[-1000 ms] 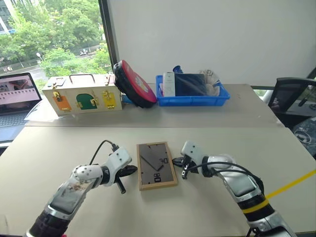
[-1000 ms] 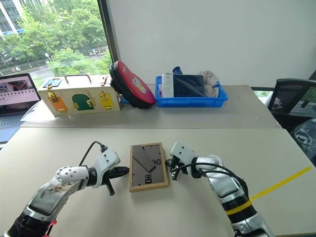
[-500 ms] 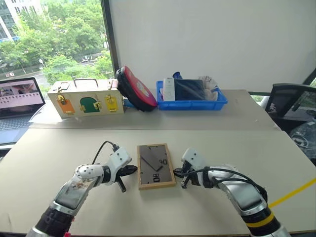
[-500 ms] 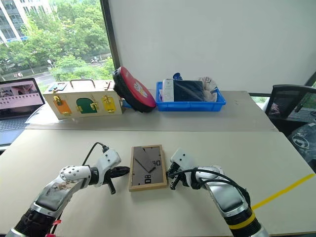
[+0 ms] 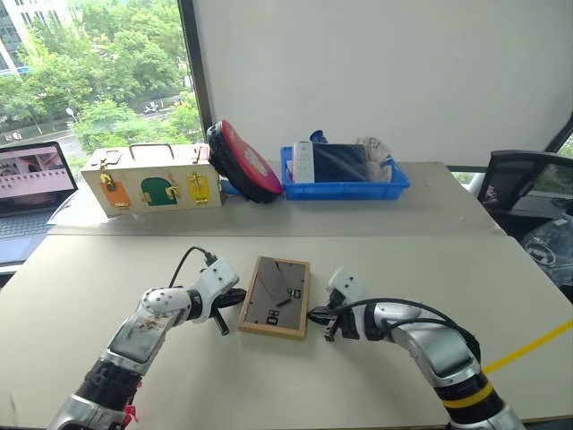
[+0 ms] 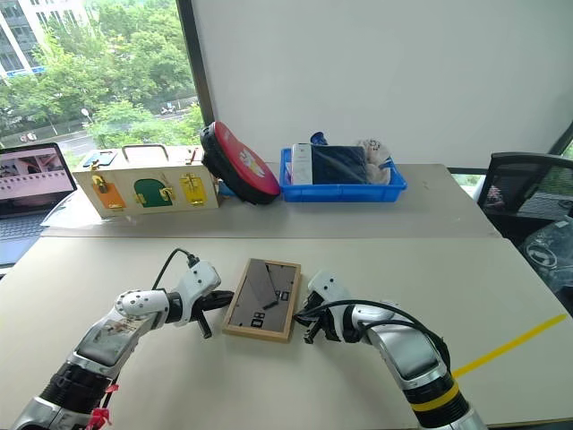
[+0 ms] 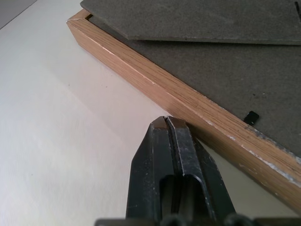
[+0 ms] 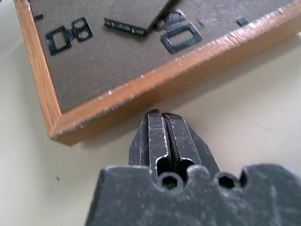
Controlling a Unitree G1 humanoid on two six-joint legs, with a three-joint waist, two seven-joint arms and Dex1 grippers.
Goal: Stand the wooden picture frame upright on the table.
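The wooden picture frame (image 5: 276, 296) lies back-up on the table (image 5: 385, 260), showing its dark grey back and folded stand leg, and sits skewed with its near end swung left. My left gripper (image 5: 239, 296) is shut, its tips against the frame's left wooden edge (image 7: 188, 106). My right gripper (image 5: 314, 315) is shut too, its tips at the frame's right edge near the front corner (image 8: 61, 127). A shadow lies under that edge; whether it is off the table I cannot tell. Neither gripper holds anything.
Along the back stand a cream wooden box with coloured latches (image 5: 152, 177), a red round case (image 5: 240, 163) leaning beside it, and a blue bin (image 5: 345, 172). A laptop (image 5: 31, 179) is at far left, a chair (image 5: 524, 179) at right, yellow tape (image 5: 528, 345) near the right edge.
The frame has turned from square to skewed, its near end now further left. Both shut grippers have stayed at its side edges. The camera view shifted slightly.
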